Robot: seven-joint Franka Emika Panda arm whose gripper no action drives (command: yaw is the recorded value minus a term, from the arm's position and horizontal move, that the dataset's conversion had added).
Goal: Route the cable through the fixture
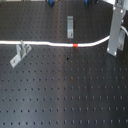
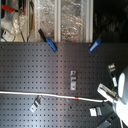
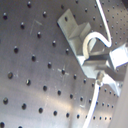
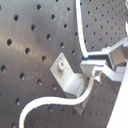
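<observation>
- Black perforated tabletop [image 1: 65, 95] carries the white cable [image 1: 50, 44], lying stretched beside three brackets [image 1: 70, 26].
- End effector [image 4: 95, 67] seems clenched on the cable partway along.
- Keep the cable taut and low when threading it.

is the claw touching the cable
Touching: in the second wrist view the claw is shut on the white cable, right beside a bracket.

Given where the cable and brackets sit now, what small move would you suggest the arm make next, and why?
Probably carry the held stretch toward the nearest bracket and lower it in. The gripper appears shut on the cable, which in the first exterior view lies beside the left bracket and below the upper one, apparently through neither.
</observation>
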